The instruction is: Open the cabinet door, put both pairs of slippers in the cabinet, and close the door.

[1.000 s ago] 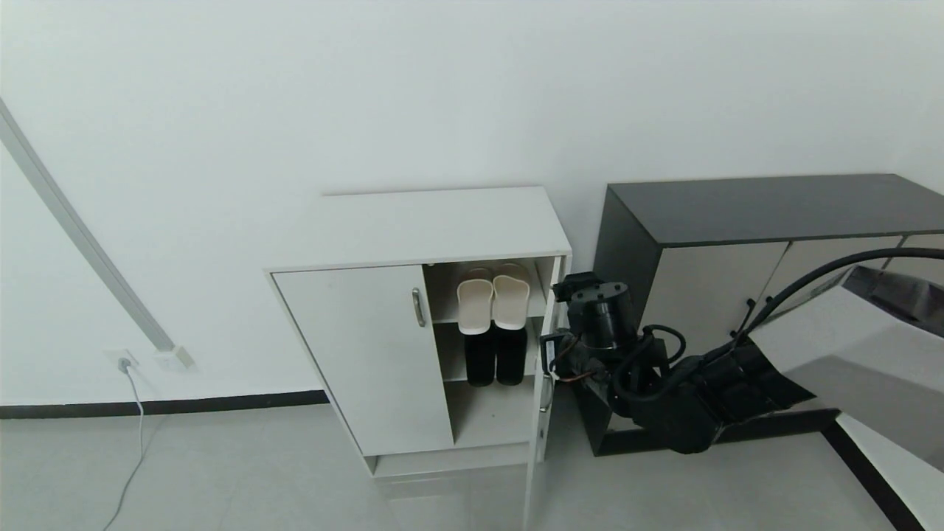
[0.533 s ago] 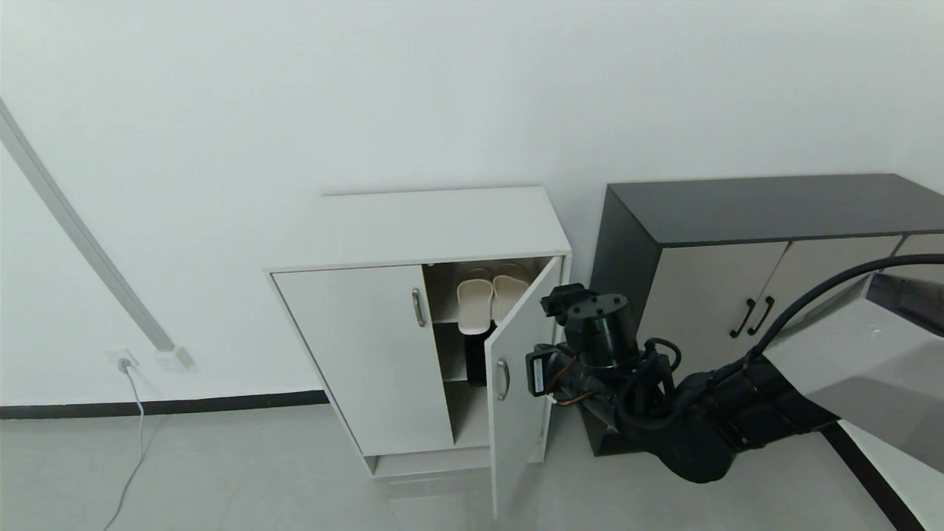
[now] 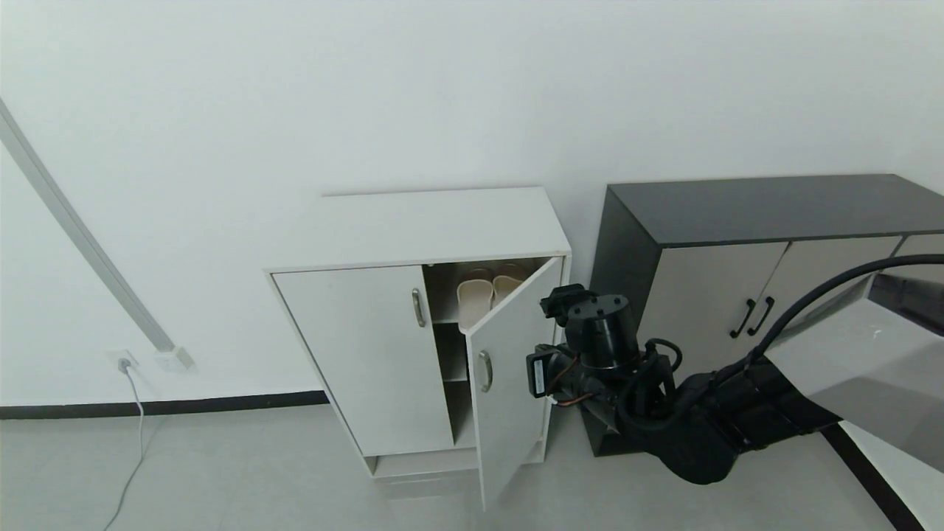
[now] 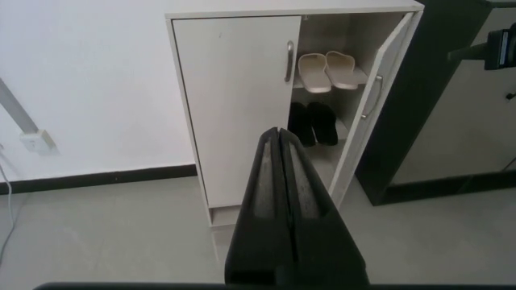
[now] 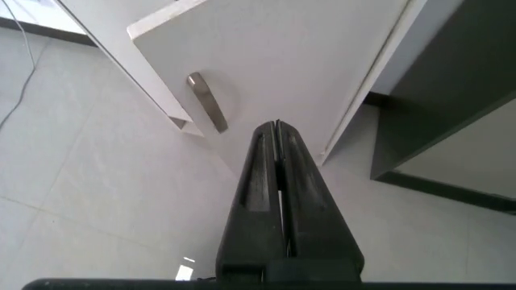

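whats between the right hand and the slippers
The half-open cabinet door stands between the right hand and the slippers, seen in the head view.

The grey tiled floor [image 3: 221, 472] carries the white cabinet [image 3: 435, 221], which stands against the wall, and a dark cabinet [image 3: 737, 206] just beside it on the robot's right. A cable [image 3: 136, 450] trails over the floor near the wall, well apart from both. Inside the white cabinet, behind its half-open right door [image 3: 509, 383], the top shelf [image 3: 445, 320] holds the beige slippers [image 3: 476, 295] side by side. The middle shelf [image 3: 451, 379] below holds the black slippers [image 4: 314, 125], also side by side.
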